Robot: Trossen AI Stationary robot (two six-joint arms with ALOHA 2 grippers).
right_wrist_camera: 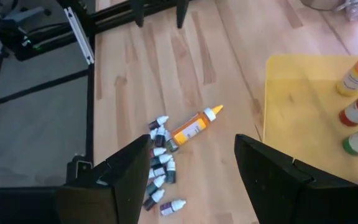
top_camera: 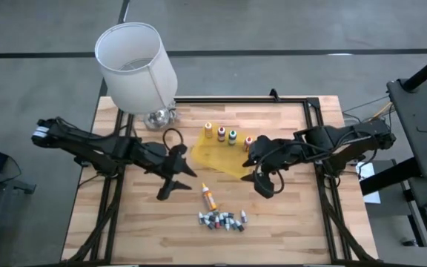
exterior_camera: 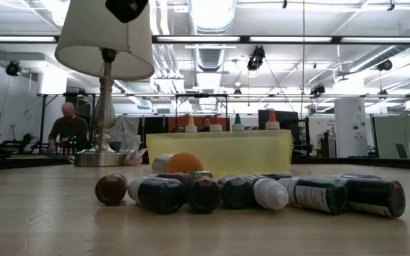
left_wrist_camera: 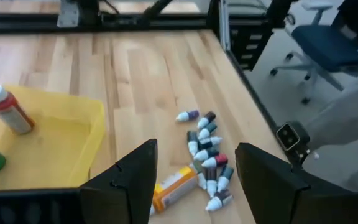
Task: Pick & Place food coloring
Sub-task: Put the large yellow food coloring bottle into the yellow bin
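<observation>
Open lab hall: exposed ducts (exterior_camera: 212, 53), workbenches (exterior_camera: 20, 160).

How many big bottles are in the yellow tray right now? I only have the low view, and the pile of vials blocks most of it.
Observer: Four stand upright in the yellow tray: a yellow bottle, then two more, then a red bottle at the right end.
Operator: And the orange thing in front of the tray?
Observer: An orange bottle lying flat on the table, outside the tray, just behind the vials.
Operator: Where are the arms? I see neither.
Observer: The left tool hangs open left of that bottle, holding nothing.
Operator: And the right one?
Observer: The right tool hangs open at the tray's right corner, also empty.
</observation>
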